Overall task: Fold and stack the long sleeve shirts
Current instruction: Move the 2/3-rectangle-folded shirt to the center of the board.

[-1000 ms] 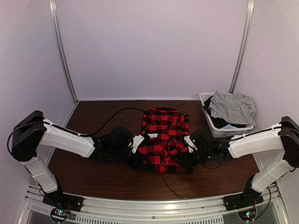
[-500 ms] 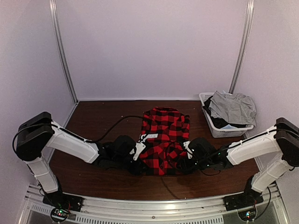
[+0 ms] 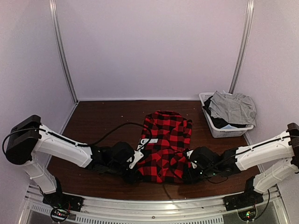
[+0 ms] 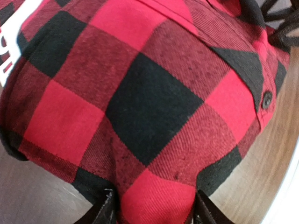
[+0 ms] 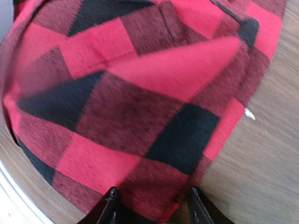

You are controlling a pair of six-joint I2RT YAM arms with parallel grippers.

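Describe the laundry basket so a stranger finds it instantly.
Start at the dark wooden table, then look to its far right corner. The white mesh basket sits there, heaped with grey clothes, unlike the red-and-black checked shirt lying mid-table.

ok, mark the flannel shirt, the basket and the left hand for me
flannel shirt (image 3: 166, 140), top view, middle of the cloth
basket (image 3: 222, 132), top view, white near wall
left hand (image 4: 154, 207), left wrist view, midway between its fingertips
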